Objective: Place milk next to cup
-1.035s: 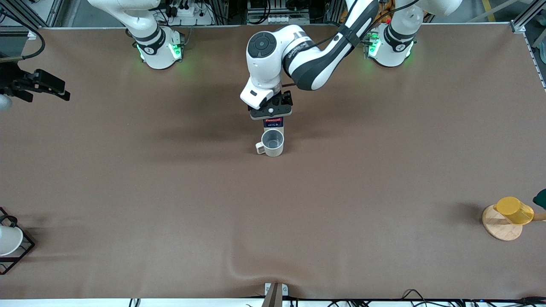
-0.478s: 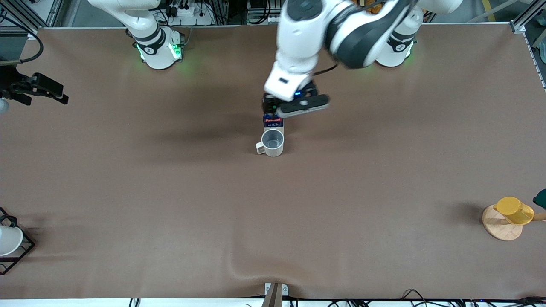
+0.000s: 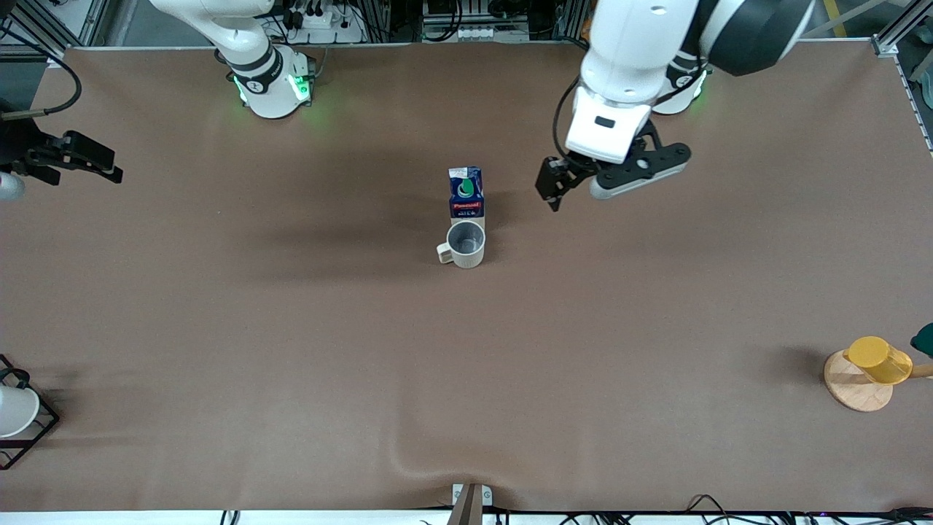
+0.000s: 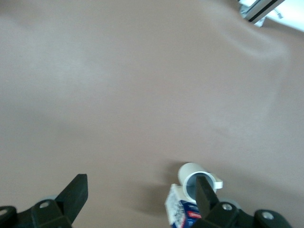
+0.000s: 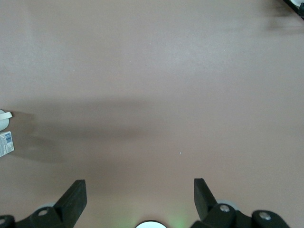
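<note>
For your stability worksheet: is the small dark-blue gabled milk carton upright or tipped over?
Upright: the milk carton stands on its base, gabled top uppermost, beside the beige-grey mug.

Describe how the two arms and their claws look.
Both arms are glossy white with black joint bands; their bases glow green. The left arm carries a black cable looping to its wrist and a grey bar beside the black left claw. The right claw is black too, with a dark cable arching above it.
</note>
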You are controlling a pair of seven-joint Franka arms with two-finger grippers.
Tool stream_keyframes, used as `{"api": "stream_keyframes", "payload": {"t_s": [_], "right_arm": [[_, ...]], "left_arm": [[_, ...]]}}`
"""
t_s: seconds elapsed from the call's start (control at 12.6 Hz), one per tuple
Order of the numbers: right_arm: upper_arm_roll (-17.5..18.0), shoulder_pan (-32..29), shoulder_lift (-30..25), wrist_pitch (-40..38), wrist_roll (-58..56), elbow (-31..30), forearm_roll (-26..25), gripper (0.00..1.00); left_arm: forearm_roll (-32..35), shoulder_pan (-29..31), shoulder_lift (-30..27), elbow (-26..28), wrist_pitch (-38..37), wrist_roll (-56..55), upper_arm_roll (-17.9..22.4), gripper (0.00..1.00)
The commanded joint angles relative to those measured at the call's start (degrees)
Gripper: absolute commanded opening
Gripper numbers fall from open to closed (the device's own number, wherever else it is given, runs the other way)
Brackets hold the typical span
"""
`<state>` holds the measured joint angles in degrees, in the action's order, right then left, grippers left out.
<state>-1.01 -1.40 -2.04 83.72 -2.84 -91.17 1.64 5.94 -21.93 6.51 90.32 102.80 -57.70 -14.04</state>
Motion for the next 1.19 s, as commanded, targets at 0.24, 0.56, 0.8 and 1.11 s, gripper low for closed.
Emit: {"api": "stream_keyframes", "payload": {"t_s": [0.24, 0.56, 0.8, 1.11], "right_arm": [[0.74, -0.88, -0.95, -1.36, -0.06, -0.07, 0.65, 1.0], [0.74, -1.06, -0.95, -4.96, 0.03, 1.86, 0.56, 1.0], [0.74, -1.06, -0.68, -5.67, 0.2, 3.54, 0.56, 1.0], [0.66, -1.32, -0.6, -5.67, 0.21, 3.45, 0.56, 1.0]], "left_arm": [[1.62, 8.72, -2.72, -0.41, -4.18, 14.69, -0.28, 1.0], [1.27, 16.37, -5.18, -0.41, -6.3, 22.25, -0.46, 1.0], [0.13, 22.96, -5.45, -0.76, -7.62, 31.65, -0.63, 1.0], [-2.33, 25.62, -7.38, -1.2, -8.32, 40.27, 2.43, 1.0]]}}
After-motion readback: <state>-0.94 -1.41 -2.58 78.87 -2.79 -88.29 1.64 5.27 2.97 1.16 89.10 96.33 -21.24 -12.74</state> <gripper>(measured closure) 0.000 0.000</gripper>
